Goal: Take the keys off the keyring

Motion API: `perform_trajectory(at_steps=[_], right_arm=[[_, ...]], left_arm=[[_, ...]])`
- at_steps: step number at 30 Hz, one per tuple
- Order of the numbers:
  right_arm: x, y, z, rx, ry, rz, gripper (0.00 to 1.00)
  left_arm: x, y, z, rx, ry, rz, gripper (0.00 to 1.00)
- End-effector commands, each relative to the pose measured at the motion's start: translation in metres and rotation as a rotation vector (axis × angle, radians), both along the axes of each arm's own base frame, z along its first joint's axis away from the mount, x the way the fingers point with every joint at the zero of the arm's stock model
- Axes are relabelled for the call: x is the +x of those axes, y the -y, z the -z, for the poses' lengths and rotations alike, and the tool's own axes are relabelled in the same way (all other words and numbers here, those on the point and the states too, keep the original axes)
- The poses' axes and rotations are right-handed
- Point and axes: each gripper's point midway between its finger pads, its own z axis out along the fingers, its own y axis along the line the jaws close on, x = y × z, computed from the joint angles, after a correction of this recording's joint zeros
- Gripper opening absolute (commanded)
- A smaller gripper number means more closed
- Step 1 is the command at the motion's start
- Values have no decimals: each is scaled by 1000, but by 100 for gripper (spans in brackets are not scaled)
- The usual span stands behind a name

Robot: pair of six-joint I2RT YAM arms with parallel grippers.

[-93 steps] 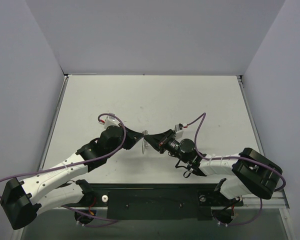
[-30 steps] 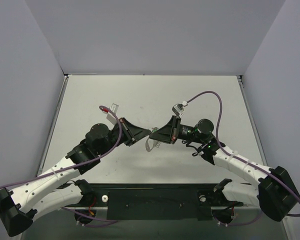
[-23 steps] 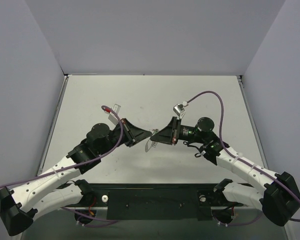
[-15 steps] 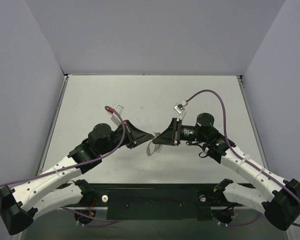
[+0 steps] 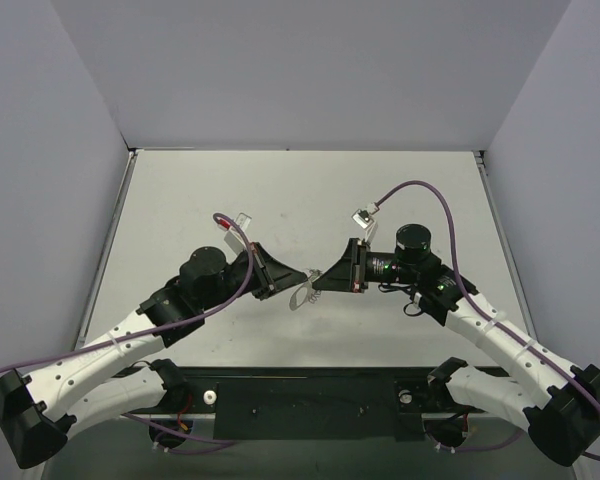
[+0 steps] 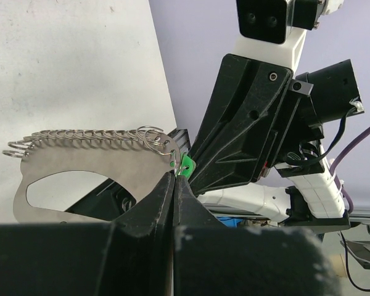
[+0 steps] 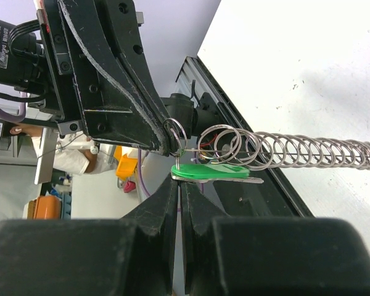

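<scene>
- Grey metal, the keyring [image 5: 300, 296] hangs above the table [image 5: 180, 200] in the top view, between the two arms, which meet tip to tip over the middle. The left gripper [image 5: 302, 272] and right gripper [image 5: 318, 279] touch at the keyring's upper end, both with jaws together. The key is too small to make out here.
- Left wrist view: the left gripper [image 6: 173, 180] is pressed shut on the corner of the keyring [image 6: 92, 165], a flat plate with an oval opening. A row of small wire rings [image 6: 80, 135] runs along its upper edge. Just beside the fingertips sits the green head of the key [image 6: 186, 165], right at the tip of the black right gripper [image 6: 246, 129].
- Right wrist view: the right gripper [image 7: 180, 187] is clamped on one end of the key [image 7: 206, 171], which lies level, green head over a thin silvery blade. The rings [image 7: 296, 154] stretch away to the right above it, over the table [image 7: 308, 61]. The left gripper [image 7: 111, 80] reaches in from the upper left and meets the nearest ring.
</scene>
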Motion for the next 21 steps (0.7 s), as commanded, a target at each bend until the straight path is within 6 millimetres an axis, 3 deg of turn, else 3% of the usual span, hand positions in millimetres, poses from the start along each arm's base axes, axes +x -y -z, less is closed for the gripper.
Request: perform_trajectory(at_steps=[1, 17, 21], right_arm=[[-1, 2, -26, 41, 70, -14, 0], [-3, -2, -32, 63, 77, -23, 0], [-9, -7, -42, 97, 91, -47, 0]], left_arm=[[3, 2, -20, -44, 53, -5, 0], [5, 8, -19, -72, 49, 1, 0], [5, 9, -21, -83, 50, -6, 0]])
